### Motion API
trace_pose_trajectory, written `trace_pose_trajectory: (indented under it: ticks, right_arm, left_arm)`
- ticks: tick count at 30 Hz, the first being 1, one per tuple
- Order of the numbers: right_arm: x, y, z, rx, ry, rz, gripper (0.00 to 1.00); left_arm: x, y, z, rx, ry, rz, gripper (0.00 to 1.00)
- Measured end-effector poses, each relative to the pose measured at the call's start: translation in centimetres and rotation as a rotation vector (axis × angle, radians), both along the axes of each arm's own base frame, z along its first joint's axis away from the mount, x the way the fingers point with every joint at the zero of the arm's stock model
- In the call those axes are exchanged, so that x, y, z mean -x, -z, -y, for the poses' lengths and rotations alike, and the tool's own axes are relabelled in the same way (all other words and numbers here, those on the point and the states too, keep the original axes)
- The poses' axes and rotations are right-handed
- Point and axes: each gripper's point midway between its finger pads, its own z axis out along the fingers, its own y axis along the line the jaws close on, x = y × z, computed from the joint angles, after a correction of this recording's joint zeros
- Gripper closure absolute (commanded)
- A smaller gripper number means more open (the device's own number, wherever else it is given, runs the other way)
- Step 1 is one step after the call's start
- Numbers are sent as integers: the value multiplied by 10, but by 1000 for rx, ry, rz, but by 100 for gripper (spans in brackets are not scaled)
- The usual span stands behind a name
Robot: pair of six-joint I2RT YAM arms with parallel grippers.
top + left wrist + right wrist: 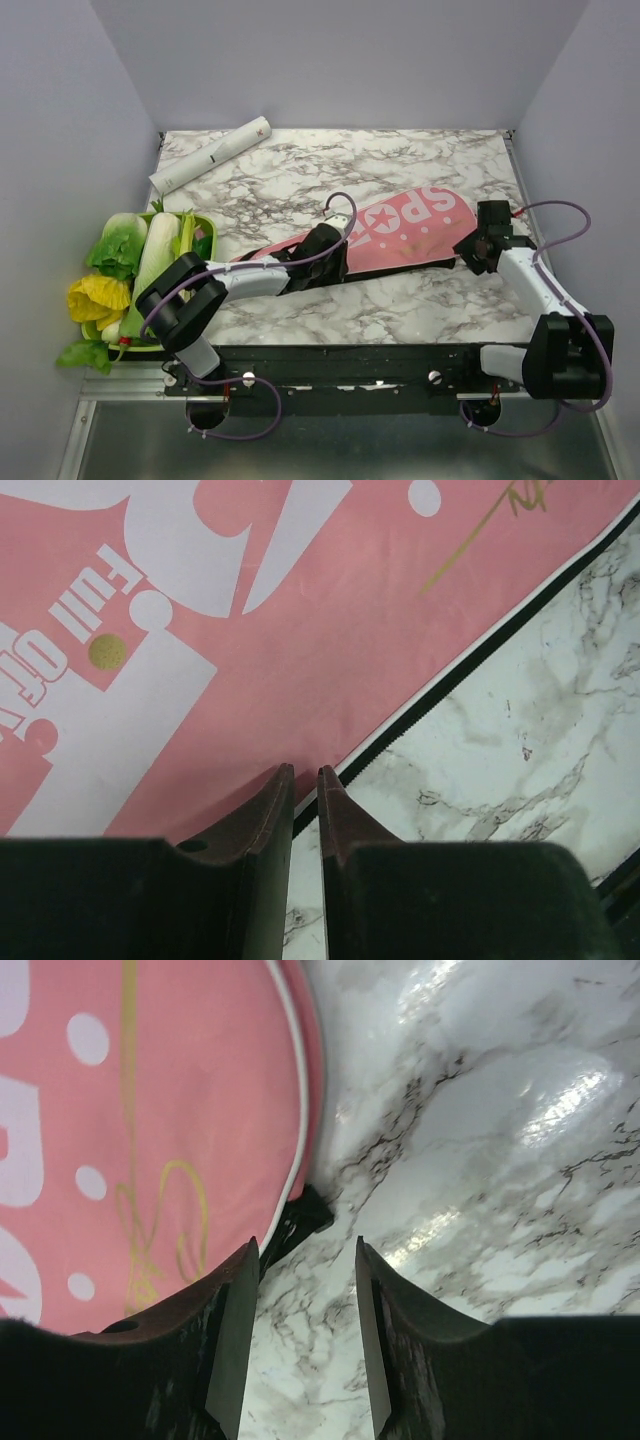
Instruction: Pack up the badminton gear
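From the top camera, the pink cover (pixel 400 235) lay slanted across the middle of the table (pixel 400 160), with its wide end toward the right edge. The white tube (pixel 210 155) lay near the far left corner. Your left gripper (pixel 325 250) sat over the cover's narrow part. Your right gripper (pixel 478 248) was just beside its wide end.

In the left wrist camera, the fingers were almost pressed together at the cover's black edge. You could not tell if they pinched it.

In the right wrist camera, the jaws stood spread over bare table, holding nothing.
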Motion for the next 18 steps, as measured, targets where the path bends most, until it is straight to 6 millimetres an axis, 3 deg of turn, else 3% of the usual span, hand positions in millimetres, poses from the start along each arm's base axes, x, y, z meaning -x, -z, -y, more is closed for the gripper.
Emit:
trace_pose_trajectory:
  ticks: [6,18]
  right_arm:
    - [-4,12,15,-26,53,-22,57]
    - [-14,24,2,-98,17,-14,65]
  left_arm:
    - [-3,21,2,-18,-1,-21,80]
    - [-4,30,8,14,15,-18,81]
